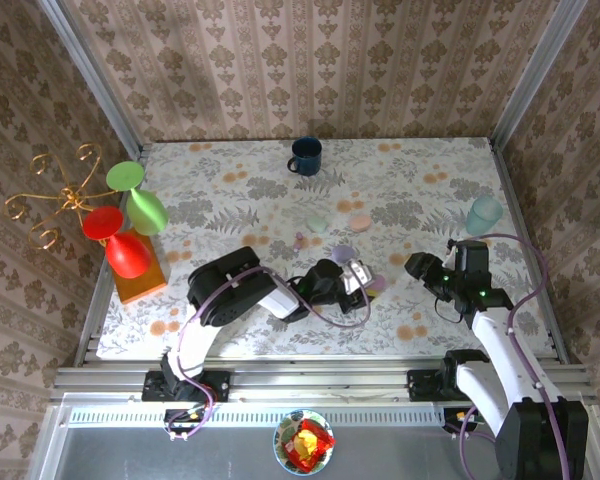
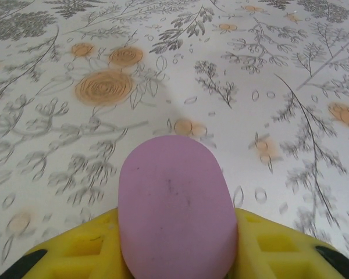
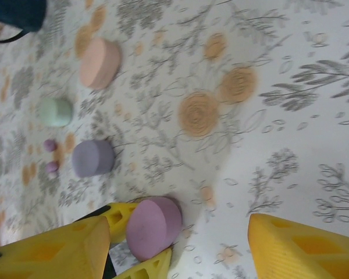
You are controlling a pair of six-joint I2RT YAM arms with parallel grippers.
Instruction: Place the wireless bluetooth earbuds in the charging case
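Pink case (image 2: 175,209), bare tabletop (image 2: 250,75) ahead

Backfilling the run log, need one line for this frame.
phase: grasp | left claw: shut on pink case | right claw: open, empty | earbuds: loose on table

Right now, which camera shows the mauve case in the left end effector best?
Left wrist: the mauve case is large and central, clamped between yellow fingers. Right wrist shows the case smaller, from the side; top external, a tiny speck.
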